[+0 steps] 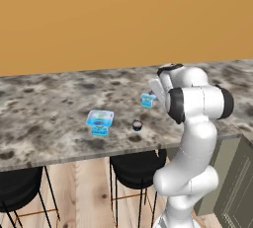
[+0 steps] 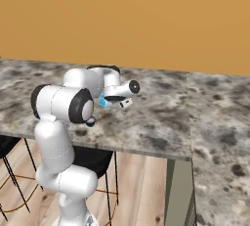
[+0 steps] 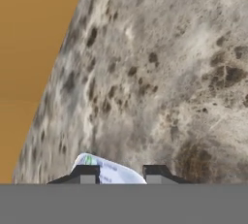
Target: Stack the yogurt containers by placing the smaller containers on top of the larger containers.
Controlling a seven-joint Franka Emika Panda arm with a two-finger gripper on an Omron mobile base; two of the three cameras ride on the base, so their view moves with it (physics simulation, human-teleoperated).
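closing on the small light-blue cup point(image 1: 147, 99) at centre right of the frame, the gripper point(image 3: 117, 175) is seen nearly shut around it. a lift toward the wide tub point(image 1: 100, 121), centre left, is judged next.

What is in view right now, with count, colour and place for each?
Large yogurt tub: one, light-blue translucent, on the counter, left of the others.
Tiny round cup: one, dark with pale rim, on the counter right of the large tub, apart from it.
Small yogurt cup: one, light blue, between the fingers at the gripper.
Counter: one, grey-brown speckled stone.
Stools: black, under the counter's front edge.
Wall: orange, behind the counter.
Gripper: closed on the small yogurt cup.
Arm: white, dark joints.
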